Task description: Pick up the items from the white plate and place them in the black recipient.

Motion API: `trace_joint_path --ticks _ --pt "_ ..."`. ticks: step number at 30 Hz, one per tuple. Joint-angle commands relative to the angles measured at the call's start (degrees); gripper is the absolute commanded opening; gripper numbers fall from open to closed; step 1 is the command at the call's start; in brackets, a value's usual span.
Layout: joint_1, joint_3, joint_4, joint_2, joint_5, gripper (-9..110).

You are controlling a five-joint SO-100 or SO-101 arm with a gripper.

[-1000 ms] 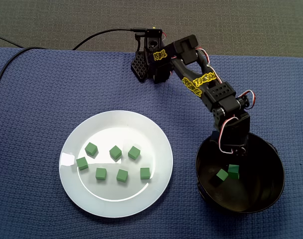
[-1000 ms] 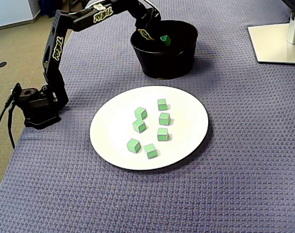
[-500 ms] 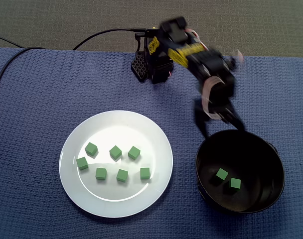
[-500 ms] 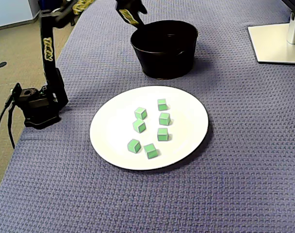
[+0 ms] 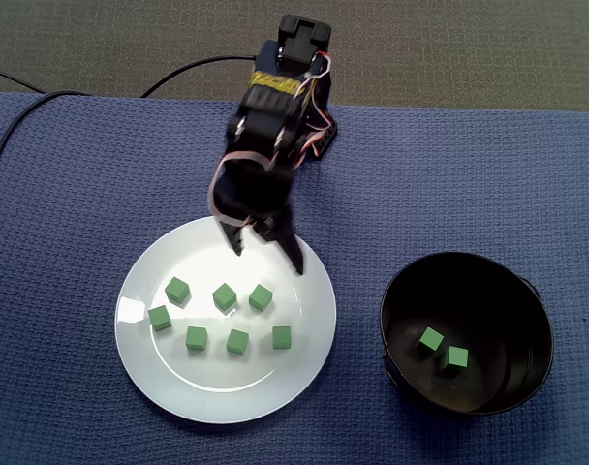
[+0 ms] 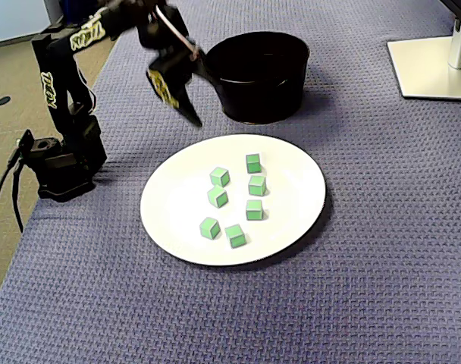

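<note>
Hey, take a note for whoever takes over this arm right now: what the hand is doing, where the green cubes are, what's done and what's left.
The hand is open and empty, raised near the rim of the white plate, touching nothing.
On the plate: seven green cubes, lying apart in two loose rows.
In the black bowl: two green cubes, side by side on the bottom.
Done: two cubes are in the bowl.
Left: all seven on the plate, likely picked one at a time and dropped into the bowl.
</note>
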State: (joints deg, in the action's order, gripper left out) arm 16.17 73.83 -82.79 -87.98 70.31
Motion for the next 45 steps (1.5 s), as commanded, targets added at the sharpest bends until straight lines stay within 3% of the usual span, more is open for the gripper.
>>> trace_joint_path --ticks 1,28,45 --pt "2.81 8.88 9.58 0.97 -3.16 39" --pt "-4.57 20.57 24.79 14.68 -13.80 38" --pt "-6.33 22.41 29.53 16.61 -15.12 9"
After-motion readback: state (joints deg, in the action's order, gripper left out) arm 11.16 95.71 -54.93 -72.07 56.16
